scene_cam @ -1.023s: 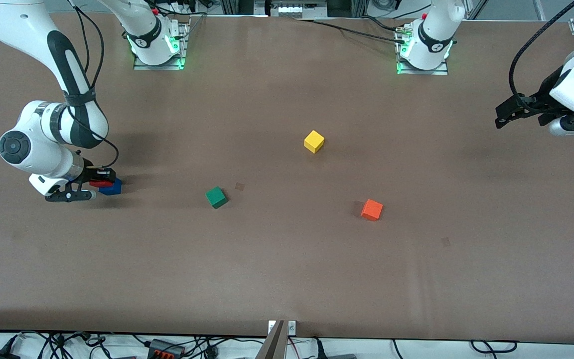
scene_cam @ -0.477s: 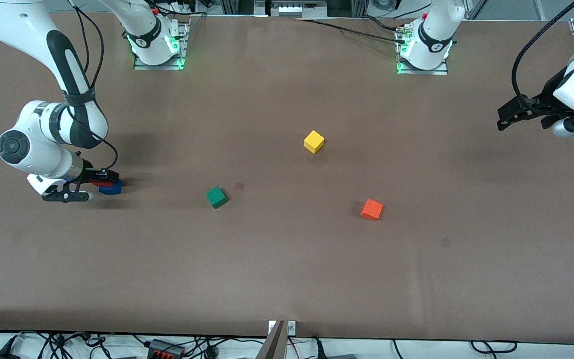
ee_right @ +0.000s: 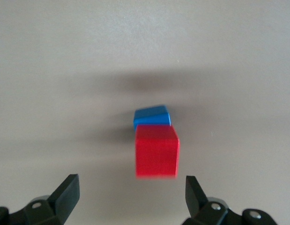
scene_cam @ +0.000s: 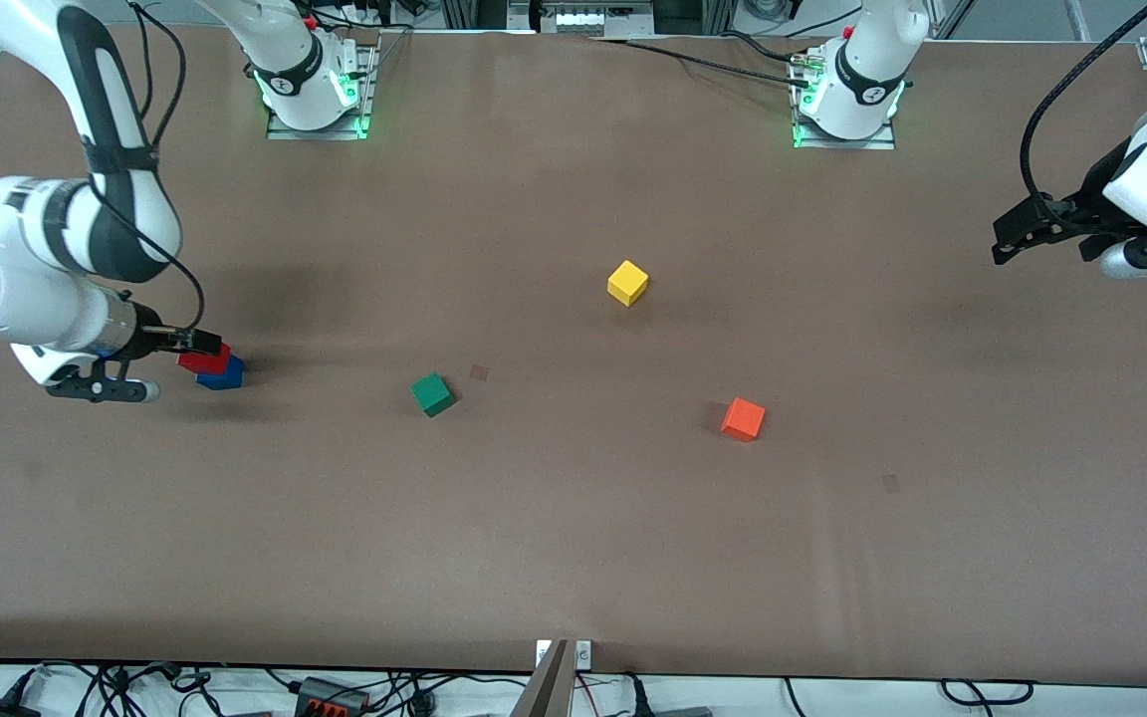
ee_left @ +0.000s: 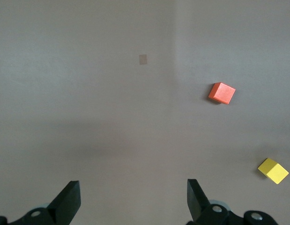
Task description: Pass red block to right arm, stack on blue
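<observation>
Above the red block [ee_right: 157, 150] stacked on the blue [ee_right: 152, 116], right gripper [ee_right: 130, 199] open-fingered; left gripper [ee_left: 133, 201] likewise, waiting

Five cubes sit on the desk [scene_cam: 573, 558], one of each colour: one red block [scene_cam: 203, 359], one blue cube [scene_cam: 223, 376], one green cube [scene_cam: 431, 393], one yellow cube [scene_cam: 627, 282], one orange cube [scene_cam: 743, 418]. Two robot arms, each with one tool.
</observation>
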